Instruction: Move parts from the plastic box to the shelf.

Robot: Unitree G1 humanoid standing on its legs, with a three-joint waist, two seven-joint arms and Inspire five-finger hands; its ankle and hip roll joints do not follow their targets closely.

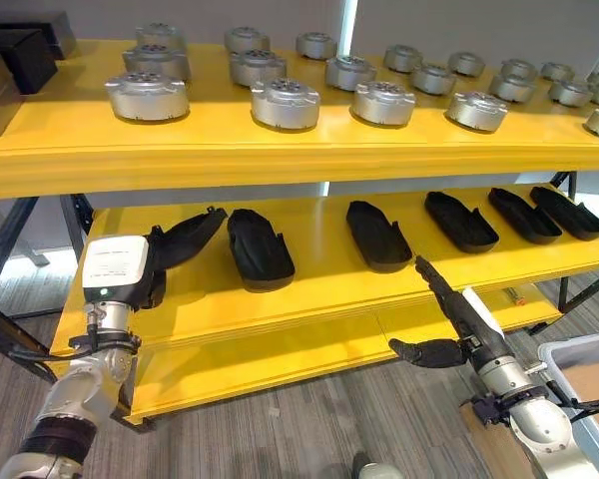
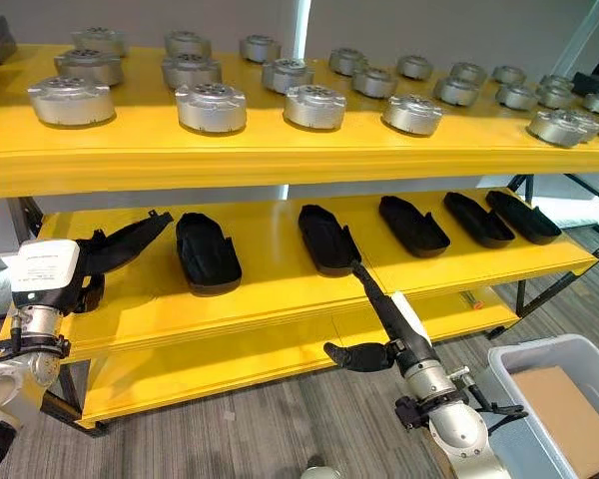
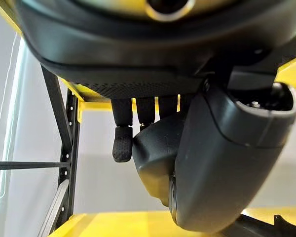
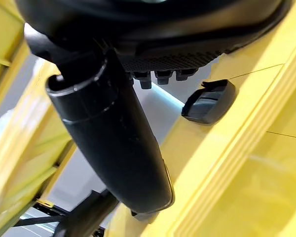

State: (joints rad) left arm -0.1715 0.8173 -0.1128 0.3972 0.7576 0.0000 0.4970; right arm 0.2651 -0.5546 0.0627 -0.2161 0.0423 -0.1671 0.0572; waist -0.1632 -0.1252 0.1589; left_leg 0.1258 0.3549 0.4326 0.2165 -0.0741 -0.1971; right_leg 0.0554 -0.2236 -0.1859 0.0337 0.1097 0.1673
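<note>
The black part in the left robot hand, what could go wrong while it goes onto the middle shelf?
The black part is held at one end by the left robot hand, and its free end hangs over the middle shelf near the next black part; it might bump that one. The part could also tip or slip on release. The right robot hand, fingers straight, sits close to the shelf edge and may clip it.

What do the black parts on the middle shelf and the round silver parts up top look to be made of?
The black parts look like moulded plastic or rubber: matte, dull, no glints. The round silver parts look like cast or machined metal, satin with soft highlights; painted plastic cannot be excluded.
</note>
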